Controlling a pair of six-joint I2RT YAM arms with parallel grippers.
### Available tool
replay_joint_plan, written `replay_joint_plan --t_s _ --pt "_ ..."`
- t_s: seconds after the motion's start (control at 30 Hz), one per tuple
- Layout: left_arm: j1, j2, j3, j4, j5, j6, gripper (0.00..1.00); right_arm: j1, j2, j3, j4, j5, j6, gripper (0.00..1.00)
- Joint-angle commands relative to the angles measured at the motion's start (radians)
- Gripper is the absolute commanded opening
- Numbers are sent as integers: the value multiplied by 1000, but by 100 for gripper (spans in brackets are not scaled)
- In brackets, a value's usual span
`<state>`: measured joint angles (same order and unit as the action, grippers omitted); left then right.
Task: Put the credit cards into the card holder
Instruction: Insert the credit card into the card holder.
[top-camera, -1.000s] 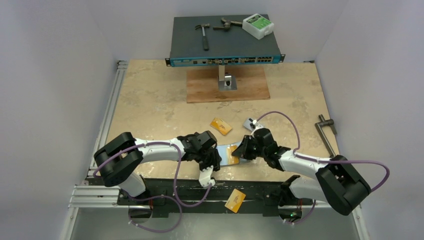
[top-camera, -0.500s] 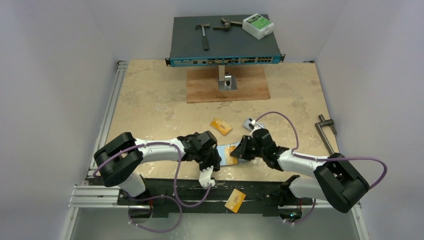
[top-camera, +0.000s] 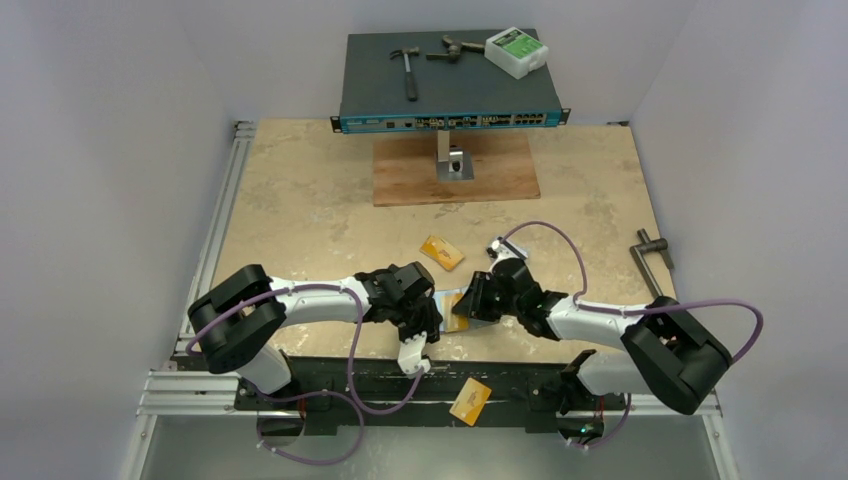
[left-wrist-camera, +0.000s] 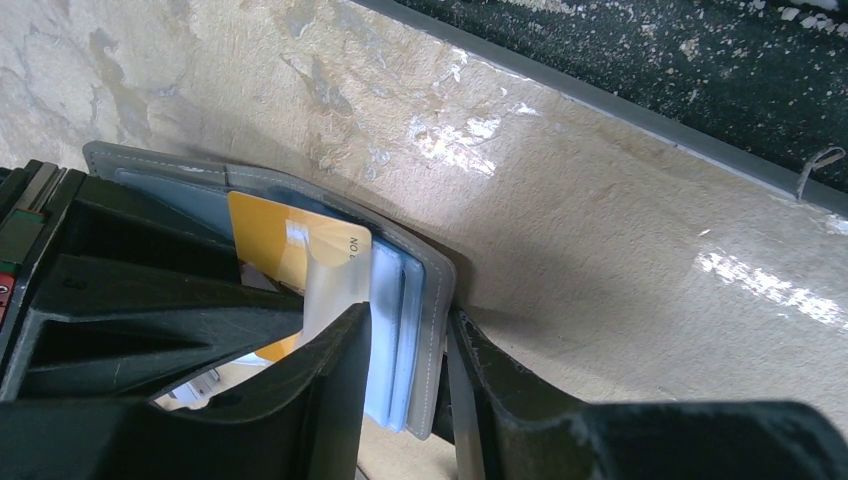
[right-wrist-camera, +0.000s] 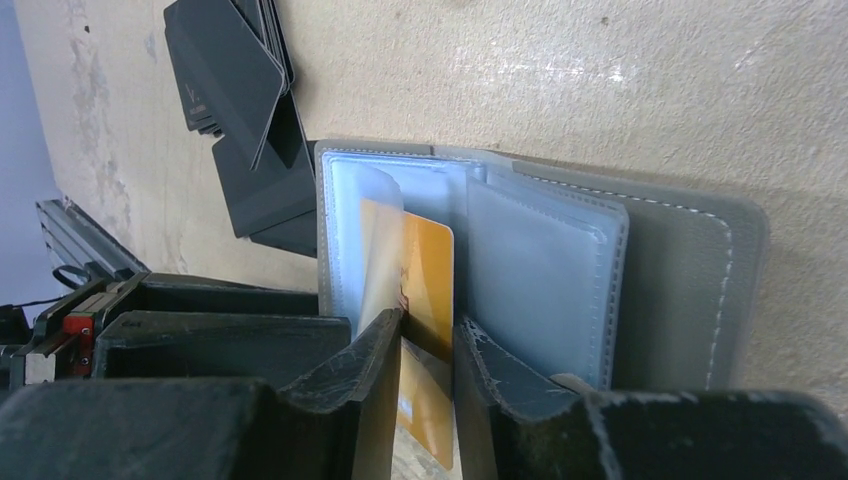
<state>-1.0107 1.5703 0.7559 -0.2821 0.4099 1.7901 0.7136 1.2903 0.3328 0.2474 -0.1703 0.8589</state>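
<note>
- Nearest us, a loose orange-yellow plastic credit card (top-camera: 470, 400) is lying on the black base strip (top-camera: 510, 372), just off the tabletop's near edge and not yet stowed.
- Just beyond it, on the marbled beige tabletop (top-camera: 300, 200), the flat grey folding card holder (right-wrist-camera: 690, 270) is lying open between the two grippers, close to the near edge.
- The left gripper (left-wrist-camera: 405, 325) is clamping the holder's grey cover and bluish sleeves together at one edge, steadying it.
- The right gripper (right-wrist-camera: 428, 322) is standing slightly parted around a second orange-yellow card (right-wrist-camera: 432, 265), which is sitting partway inside a clear sleeve (right-wrist-camera: 368, 215). We are judging that the jaws are straddling it rather than pinching it.
- We are worrying that this half-seated card is going to ride back out with the fingers when they pull away. If pushed off-line, it could also snag on the sleeve lip and buckle, and any tug from the left grip would be skewing the pocket.
- The card is pointing leftward into the pocket, its long axis seemingly running near to far. The opened holder is spreading left to right.
- Farther off, a third orange-yellow card (top-camera: 441, 252) is lying flat on the table.
</note>
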Motion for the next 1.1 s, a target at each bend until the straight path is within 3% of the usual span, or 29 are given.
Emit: replay_joint_plan --t_s 0.0,0.23,0.4,0.7,1.07 --pt "-12 -9 19 -18 15 -21 33 20 28 2 -122 52 -13 26" --pt "-14 -10 17 -18 11 -22 33 22 -10 12 -181 83 -9 43" --pt "-14 -16 8 -22 3 -26 32 20 -73 15 -222 82 1 50" --pt "-14 -23 -1 -28 -6 -27 31 20 -150 7 -231 61 25 61" --pt "-14 -16 17 -37 -15 -28 30 -13 -209 -7 -211 13 27 66"
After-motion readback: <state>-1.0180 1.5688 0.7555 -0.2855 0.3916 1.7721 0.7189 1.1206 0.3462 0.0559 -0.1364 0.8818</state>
